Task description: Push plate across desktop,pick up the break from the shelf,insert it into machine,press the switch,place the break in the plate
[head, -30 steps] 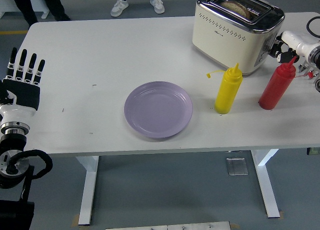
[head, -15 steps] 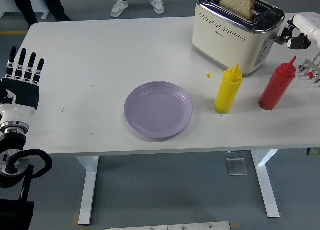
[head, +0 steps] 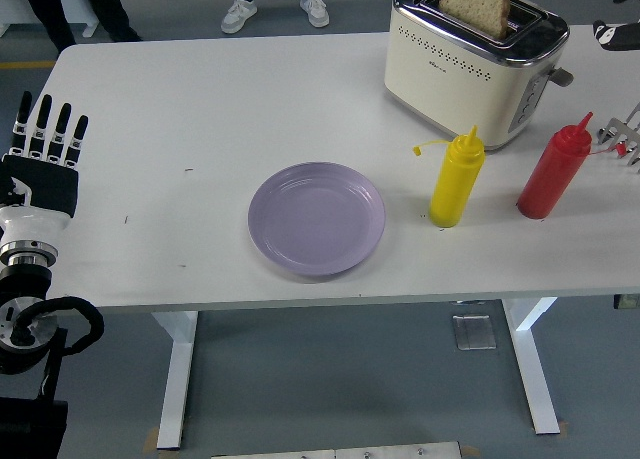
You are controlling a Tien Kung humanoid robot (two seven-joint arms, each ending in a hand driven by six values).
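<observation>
Left hand (head: 45, 144) sits at the table's left edge, palm up, its four visible fingers straight and held side by side, gripping nothing; I'm leaving it parked there as it has no part in the toaster work. My right hand (head: 615, 9) barely shows at the far right edge of the frame, only a few dark and white bits near the top corner, so I cannot tell whether it is open or curled. It appears to sit just beyond the toaster (head: 475, 59), up and away from the lever on that side.

The bread slice (head: 478, 4) stands upright in the toaster's slot, most of it risen above the chrome top, which I read as the toasting step being finished and the slice ready to lift out. Nothing touches it.

From the right hand, the purple plate (head: 317, 219) lies well off to the left and nearer to me, in the middle of the white table (head: 200, 99), bare and open to receive the bread. Right of the plate, in front of the toaster, stand the yellow squeeze bottle (head: 457, 177) and the red squeeze bottle (head: 553, 171), both upright. They leave the direct path clear, so I judge the carry can go straight to the plate.
</observation>
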